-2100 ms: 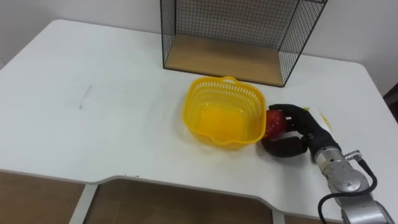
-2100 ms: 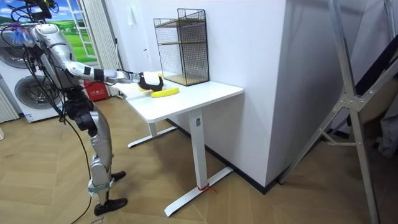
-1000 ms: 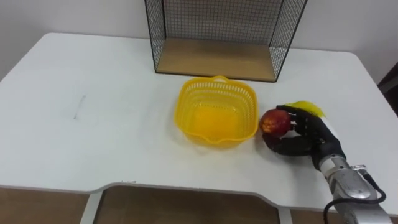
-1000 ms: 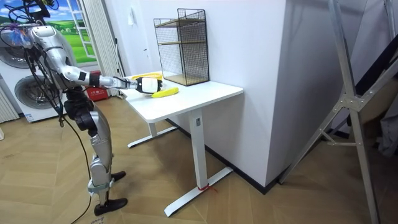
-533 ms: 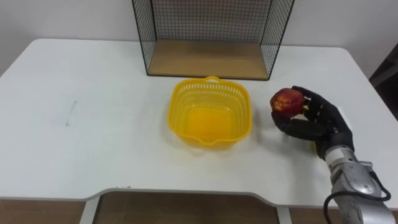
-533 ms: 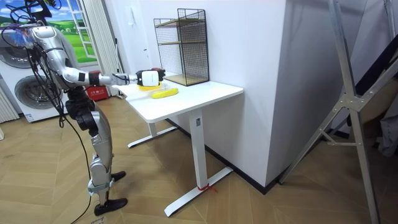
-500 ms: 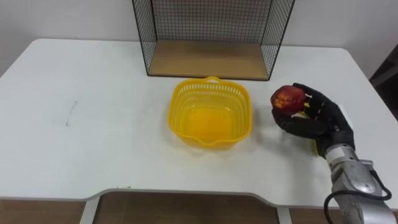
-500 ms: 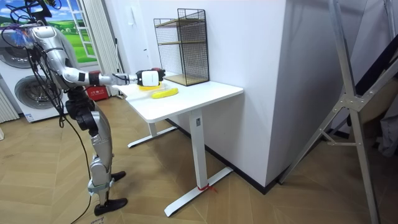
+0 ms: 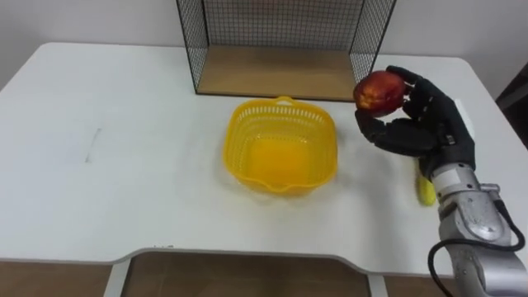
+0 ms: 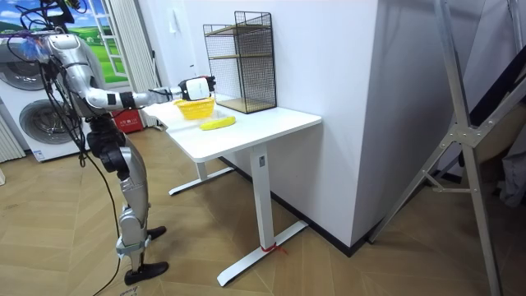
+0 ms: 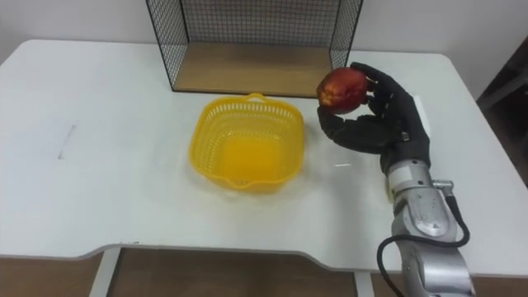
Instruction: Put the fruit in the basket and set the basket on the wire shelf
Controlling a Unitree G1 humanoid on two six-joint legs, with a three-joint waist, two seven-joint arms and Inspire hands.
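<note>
Left eye view: lifted higher than a moment ago, right hand (image 9: 422, 124) with fingers curled round a red apple (image 9: 379, 89), clear of the white table (image 9: 124, 165), right of the yellow basket (image 9: 282, 102), near the wire shelf (image 9: 280, 73). Banana (image 9: 425, 191) lying on the table by the wrist. Room view: standing at the table's long side, right arm stretched out.

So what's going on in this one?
The robot's right hand is curled round an apple, holding it above the table to the right of the basket, not over it. The basket sits empty in front of the shelf. A banana lies on the table by the wrist.
</note>
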